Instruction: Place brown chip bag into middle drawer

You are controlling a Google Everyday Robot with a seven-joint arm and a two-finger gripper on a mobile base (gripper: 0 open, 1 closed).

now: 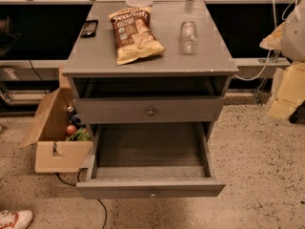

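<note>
While the brown chip bag lies flat on the cabinet top, the middle drawer stands pulled out at 6 o'clock below it.
The gripper hangs at the view's 3 o'clock edge, and it is spread wide. The bag is at its 10 o'clock, well apart, with its long axis roughly 12-to-6 and the pale end toward the front. A clear bottle is near the bag's 3 o'clock. The floor is speckled, with a cardboard box at 9 o'clock.
</note>
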